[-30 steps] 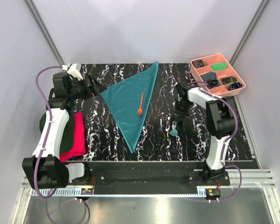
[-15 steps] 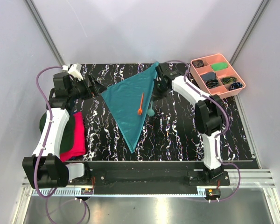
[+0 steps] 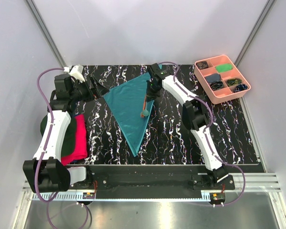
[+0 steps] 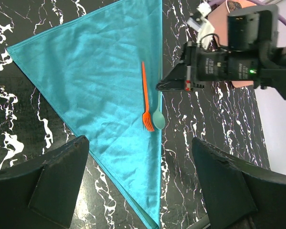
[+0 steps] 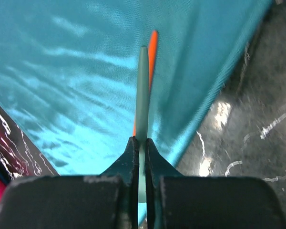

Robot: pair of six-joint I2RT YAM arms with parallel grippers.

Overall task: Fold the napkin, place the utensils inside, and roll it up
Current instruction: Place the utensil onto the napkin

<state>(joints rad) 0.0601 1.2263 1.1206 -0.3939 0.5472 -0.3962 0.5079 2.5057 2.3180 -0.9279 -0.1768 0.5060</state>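
Note:
The teal napkin (image 3: 128, 107) (image 4: 95, 76) (image 5: 71, 81) lies folded into a triangle on the black marbled table. On it, near its right edge, rests the orange fork (image 3: 144, 105) (image 4: 145, 95) (image 5: 153, 47). My right gripper (image 3: 151, 89) (image 4: 161, 87) (image 5: 139, 141) hangs over that edge, shut on the handle of the teal spoon (image 4: 158, 118) (image 5: 142, 86). The spoon's bowl (image 3: 146, 113) sits right beside the fork's prongs. My left gripper (image 3: 102, 91) (image 4: 138, 143) stays open and empty above the napkin's left corner.
A pink compartment tray (image 3: 213, 58) with small items stands at the back right. A bright pink-red cloth (image 3: 77, 138) and a dark green cap (image 3: 44, 125) lie at the left edge, beside the left arm.
My right arm has swung from the right side of the table over to the napkin, carrying the teal spoon, which now hangs beside the orange fork. The left arm has not moved.

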